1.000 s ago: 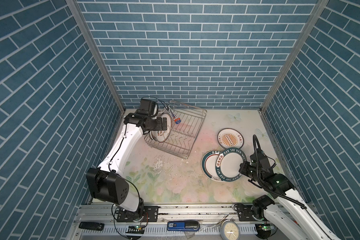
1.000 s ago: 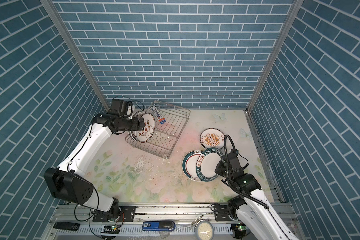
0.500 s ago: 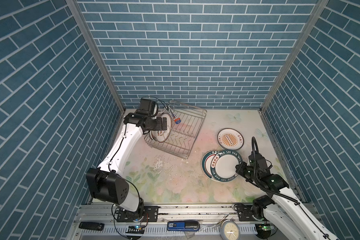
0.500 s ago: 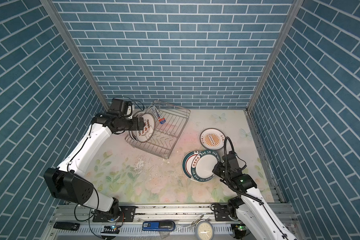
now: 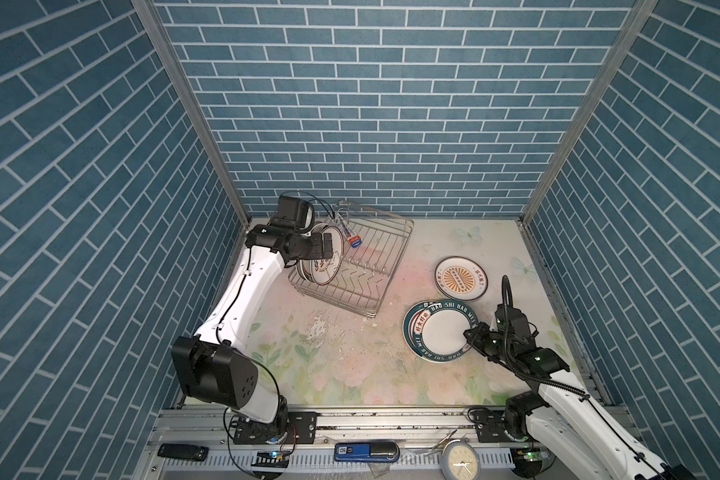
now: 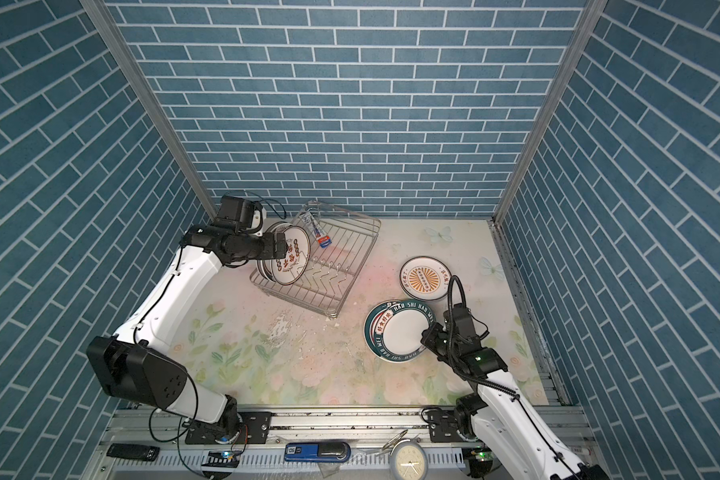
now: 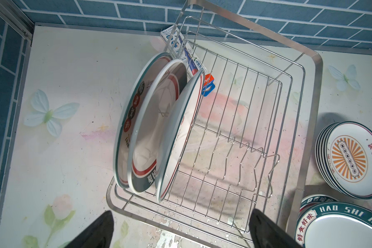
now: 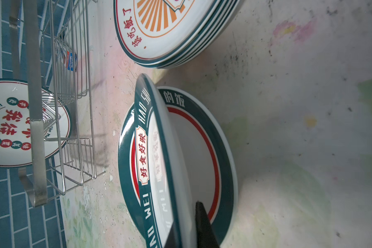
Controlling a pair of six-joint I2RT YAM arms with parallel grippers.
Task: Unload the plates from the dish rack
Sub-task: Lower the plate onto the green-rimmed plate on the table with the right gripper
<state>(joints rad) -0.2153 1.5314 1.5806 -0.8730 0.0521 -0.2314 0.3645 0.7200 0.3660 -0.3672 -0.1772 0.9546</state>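
Note:
The silver wire dish rack [image 5: 387,266] [image 7: 305,128] stands at the back left, with three plates [image 5: 323,266] [image 7: 159,128] on edge at its left end. My left gripper [image 5: 327,245] [image 7: 180,212] hovers open just above them, touching nothing. On the right, my right gripper [image 5: 470,334] [image 8: 186,223] is shut on the rim of a teal-rimmed plate [image 5: 439,332] [image 8: 150,137]. That plate is tilted over another teal-rimmed plate [image 8: 202,139] lying flat on the table. Behind them sits a stack of sunburst plates [image 5: 460,277] [image 8: 172,25].
A blue-and-white tube [image 5: 352,237] leans in the rack's back corner. On the front rail lie a small clock [image 5: 460,459], a blue device [image 5: 366,451] and a black remote [image 5: 181,451]. Brick walls close in the left, back and right sides.
My right gripper has carried its plate left and down, over the teal-rimmed plate lying on the table. The left arm has stayed where it was.

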